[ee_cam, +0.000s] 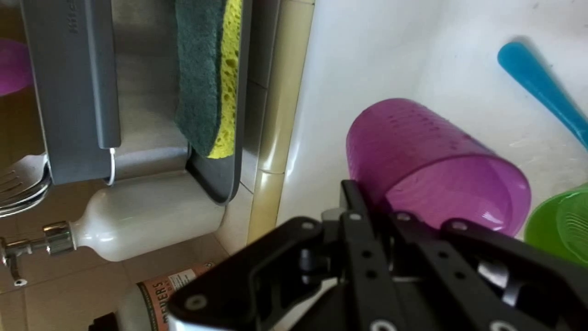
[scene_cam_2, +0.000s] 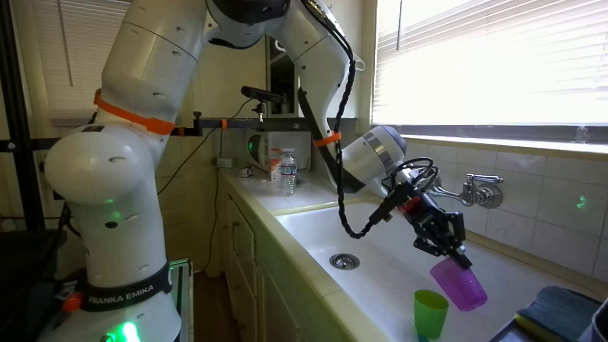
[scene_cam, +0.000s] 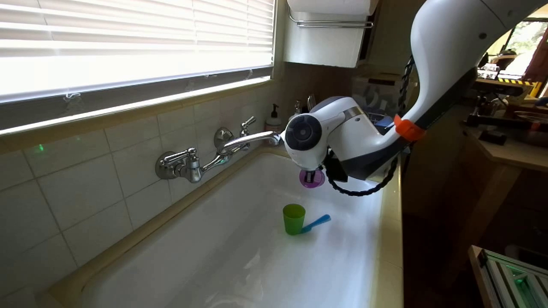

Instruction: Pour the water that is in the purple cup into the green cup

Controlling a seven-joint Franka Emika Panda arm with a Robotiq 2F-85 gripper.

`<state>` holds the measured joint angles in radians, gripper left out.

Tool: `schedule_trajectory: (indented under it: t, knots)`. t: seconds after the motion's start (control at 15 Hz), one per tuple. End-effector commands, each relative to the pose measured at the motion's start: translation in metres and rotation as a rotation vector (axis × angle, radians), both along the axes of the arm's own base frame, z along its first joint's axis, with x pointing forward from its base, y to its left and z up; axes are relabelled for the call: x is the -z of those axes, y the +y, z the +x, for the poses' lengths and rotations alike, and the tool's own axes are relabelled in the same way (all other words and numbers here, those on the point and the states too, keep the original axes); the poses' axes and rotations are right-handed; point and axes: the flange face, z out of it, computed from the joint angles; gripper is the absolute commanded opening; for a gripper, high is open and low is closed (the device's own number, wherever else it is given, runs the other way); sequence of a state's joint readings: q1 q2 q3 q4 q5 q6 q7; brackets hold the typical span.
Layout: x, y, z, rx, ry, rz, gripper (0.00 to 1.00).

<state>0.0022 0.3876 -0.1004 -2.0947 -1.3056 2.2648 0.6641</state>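
Clamped on the wall of the purple tumbler (scene_cam_2: 460, 289), the pincer (scene_cam_2: 463, 258) holds it tilted in the sink (scene_cam_2: 380, 280) near the upright green cup (scene_cam_2: 430, 313), where any water could miss if the tumbler tips further while misaligned.

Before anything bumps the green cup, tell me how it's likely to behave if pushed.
The green cup would probably slide or tip easily: it stands upright, taller than wide, on the glossy sink. Its thin rim suggests light plastic that may flex a little. Pushed toward the blue stick by its base, it might shove that along.
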Motion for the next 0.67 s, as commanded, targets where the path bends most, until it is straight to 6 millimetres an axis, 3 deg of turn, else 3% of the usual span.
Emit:
schedule_trajectory:
  t: [0.0, 0.6]
  knots:
    - [0.003, 0.018, 0.001, -0.021, -0.012, -0.044, 0.01]
    - [0.009, 0.032, -0.007, 0.017, -0.033, -0.079, 0.01]
